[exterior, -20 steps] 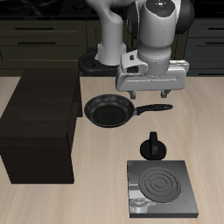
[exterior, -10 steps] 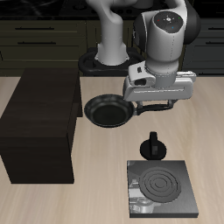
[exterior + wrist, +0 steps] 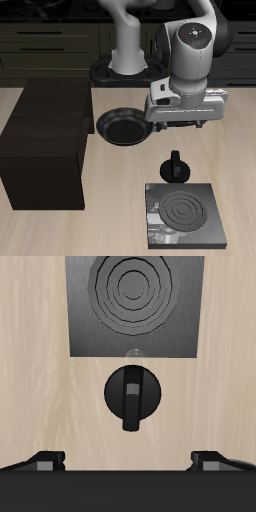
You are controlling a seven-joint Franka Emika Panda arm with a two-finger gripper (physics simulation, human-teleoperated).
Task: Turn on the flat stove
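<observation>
- Since a second ago the claw (image 3: pixel 181 122) has shifted toward the stove's knob (image 3: pixel 132 394).
- Claw spread wide, empty, above the knob.
- Flat stove (image 3: pixel 187 214) sits at the table's (image 3: pixel 60 232) front edge, coil black.

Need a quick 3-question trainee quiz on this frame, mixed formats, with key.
1. True or false: the coil on the flat stove glows red.
2. In the exterior view, what lies directly between the hand and the flat stove? A) frying pan B) black knob C) dark-brown box
3. Fill in: the hand's fingers are spread ____ and hold nothing.

Key
1. False: the coil is black in both views.
2. B: the black knob stands on the table just behind the stove plate; the wrist view shows it apart from the fingers.
3. Apart: both fingertips sit wide, and the knob is not between them yet.
</observation>
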